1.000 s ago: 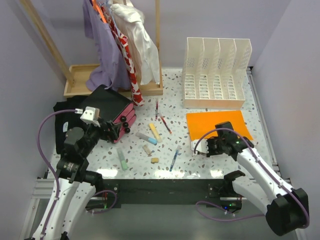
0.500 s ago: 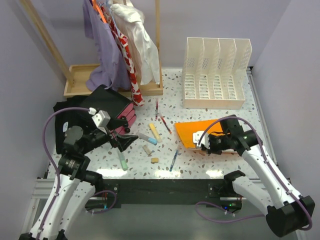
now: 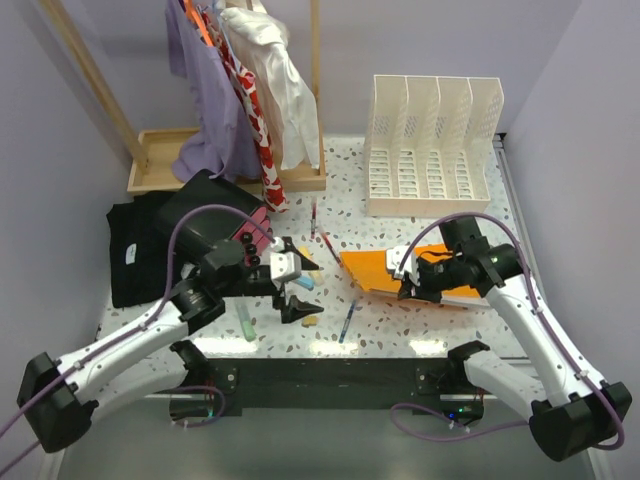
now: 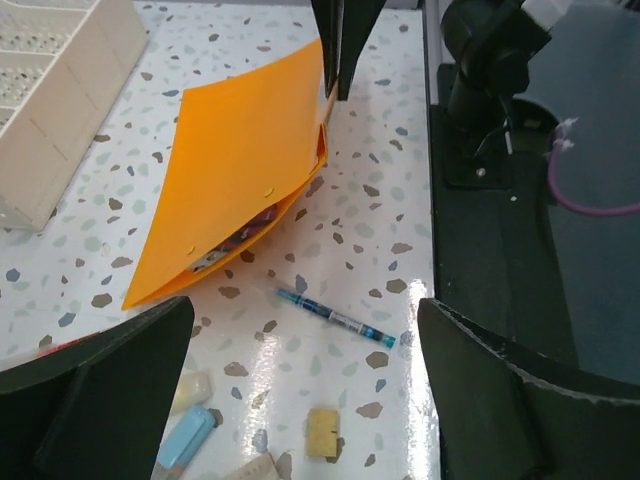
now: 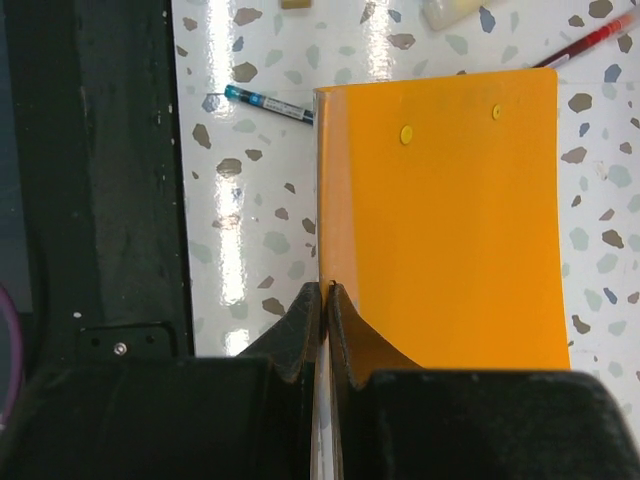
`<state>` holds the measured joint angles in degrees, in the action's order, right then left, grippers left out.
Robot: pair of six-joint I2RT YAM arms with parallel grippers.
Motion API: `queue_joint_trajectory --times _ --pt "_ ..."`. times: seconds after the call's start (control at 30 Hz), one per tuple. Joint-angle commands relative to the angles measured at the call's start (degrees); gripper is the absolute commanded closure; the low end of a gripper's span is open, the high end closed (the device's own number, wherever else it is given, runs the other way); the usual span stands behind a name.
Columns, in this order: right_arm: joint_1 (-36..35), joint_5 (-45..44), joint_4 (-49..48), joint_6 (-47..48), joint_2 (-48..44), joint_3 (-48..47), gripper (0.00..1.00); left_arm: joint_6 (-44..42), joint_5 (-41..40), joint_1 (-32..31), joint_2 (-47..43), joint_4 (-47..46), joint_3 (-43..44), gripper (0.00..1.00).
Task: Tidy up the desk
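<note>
Right hand (image 5: 325, 290) pinches orange folder (image 5: 450, 230) edge, likely bound for file rack (image 3: 430, 150): lift level, contents may slide out; left hand (image 4: 303, 345) spread above blue pen (image 4: 335, 318) on bench (image 3: 400, 330).

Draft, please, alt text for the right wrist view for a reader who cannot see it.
The right gripper is shut on the edge of an orange folder over the speckled white desk. A blue pen lies on the desk past the folder's corner.

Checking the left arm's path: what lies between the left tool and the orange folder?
A blue pen on the desk, clearest in the left wrist view.
</note>
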<state>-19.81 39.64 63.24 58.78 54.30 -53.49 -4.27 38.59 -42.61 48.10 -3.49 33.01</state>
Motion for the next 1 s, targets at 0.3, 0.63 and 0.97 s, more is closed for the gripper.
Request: queue_joint_trajectory --times 0.3,0.63,0.97 --pt "-0.23 8.87 5.75 -2.18 -1.30 -5.74 1.00 -24.46 -20.04 -11.17 23.61 -19.80 5.21 0.00" --pt "-0.14 9.67 6.45 -3.94 -2.54 -7.15 1.00 -27.28 -24.17 -13.64 33.38 -25.78 8.11 0.35" --pt "-0.14 -1.20 0.48 -13.16 -4.91 -6.79 0.65 -25.96 -23.21 -13.73 28.29 -25.26 8.11 1.00"
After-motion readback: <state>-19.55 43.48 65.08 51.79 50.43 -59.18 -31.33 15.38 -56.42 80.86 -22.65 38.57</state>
